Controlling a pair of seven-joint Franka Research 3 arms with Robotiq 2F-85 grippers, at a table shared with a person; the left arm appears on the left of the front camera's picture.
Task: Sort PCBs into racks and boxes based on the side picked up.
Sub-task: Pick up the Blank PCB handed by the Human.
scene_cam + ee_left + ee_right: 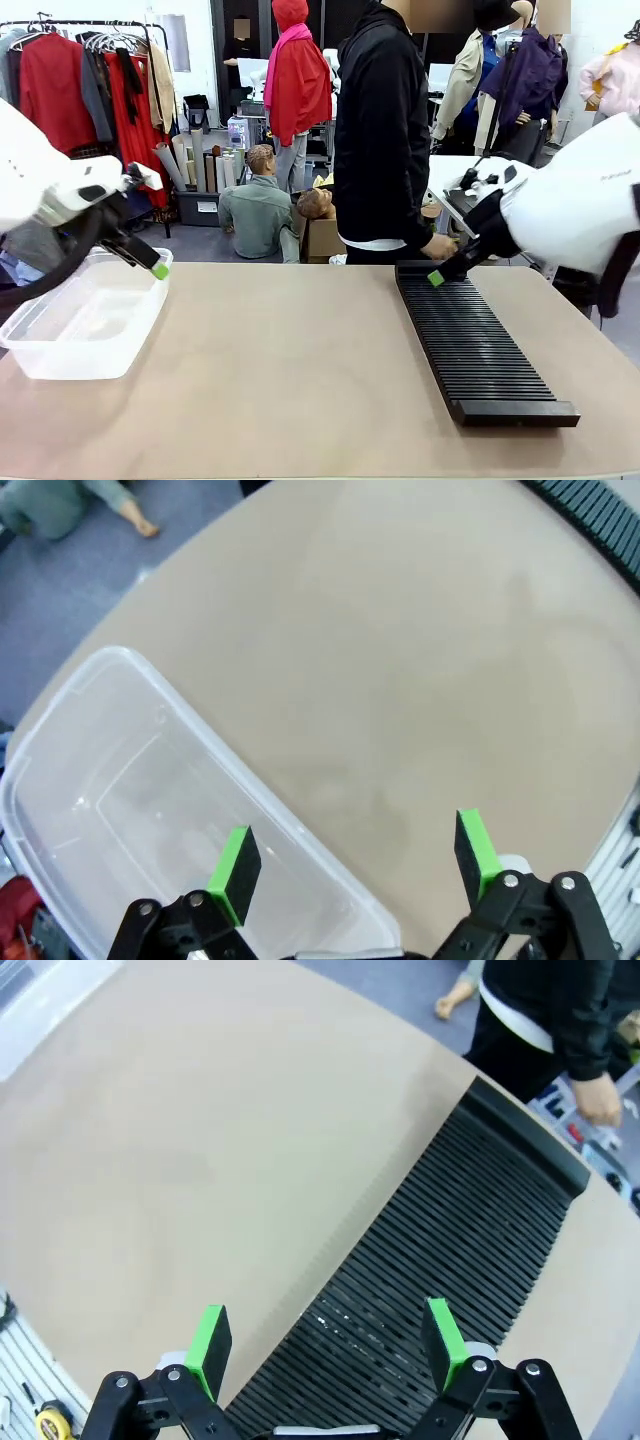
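Counter carries clear box near-left, black rack right; left jaws hang spread above box's rim, right jaws spread over rack; best meet any PCB wide, noting its face.

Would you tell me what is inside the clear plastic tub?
The clear tub looks empty: only its bare bottom shows through. In the left wrist view, the open left pincer hides a small patch of it.

Both arms are glossy white, the left arm with a thick black cable. The black left gripper and right gripper carry silver screws and bright-green pads. The person wears a black jacket.
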